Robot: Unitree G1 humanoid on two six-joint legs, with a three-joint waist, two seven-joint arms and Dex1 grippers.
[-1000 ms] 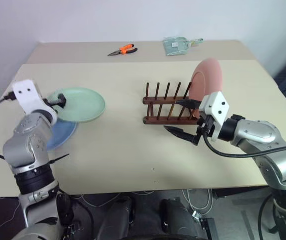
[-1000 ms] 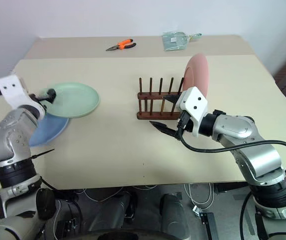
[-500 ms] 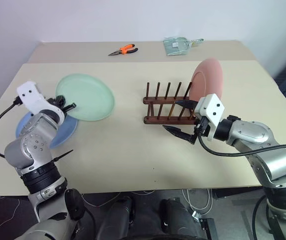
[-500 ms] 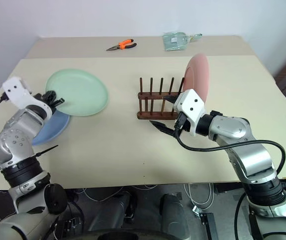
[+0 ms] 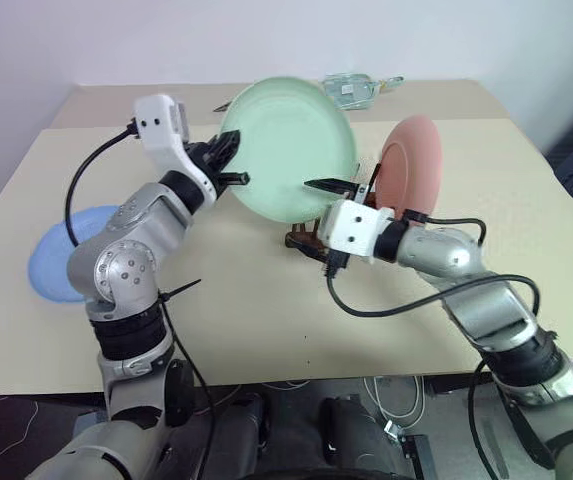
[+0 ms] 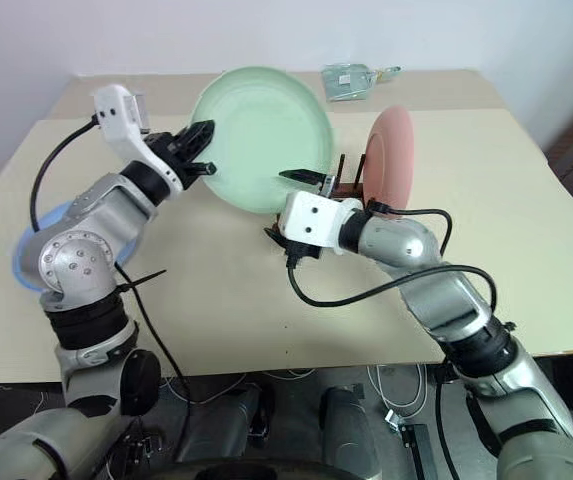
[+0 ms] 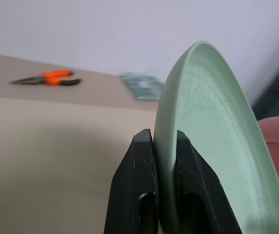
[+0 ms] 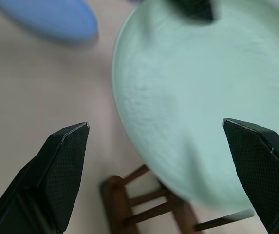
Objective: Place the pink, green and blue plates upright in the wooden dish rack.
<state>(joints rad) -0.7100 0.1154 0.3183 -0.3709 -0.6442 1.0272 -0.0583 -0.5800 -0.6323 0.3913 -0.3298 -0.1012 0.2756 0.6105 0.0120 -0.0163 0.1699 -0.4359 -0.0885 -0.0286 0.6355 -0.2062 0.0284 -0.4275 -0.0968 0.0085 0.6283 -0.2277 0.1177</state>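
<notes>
My left gripper (image 5: 228, 166) is shut on the rim of the green plate (image 5: 291, 150), which hangs tilted near upright in the air above the left end of the wooden dish rack (image 8: 146, 209). In the left wrist view the two fingers (image 7: 141, 185) pinch the plate's edge (image 7: 202, 122). At the rack's right end the pink plate (image 5: 411, 160) stands upright. The blue plate (image 5: 64, 265) lies flat on the table at the left. My right gripper (image 5: 318, 218) is open just in front of the green plate's lower edge, over the rack, much of which it hides.
Orange-handled pliers (image 7: 46, 79) and a clear plastic bag (image 5: 361, 88) lie on the far table behind the plates. Black cables hang from both wrists. The near part of the beige table (image 5: 266, 330) is bare.
My left gripper shut on the green plate's rim, lifted it off the blue plate and swung it right and up over the rack, tipping it upright. The right gripper moved left toward it, rolling.
</notes>
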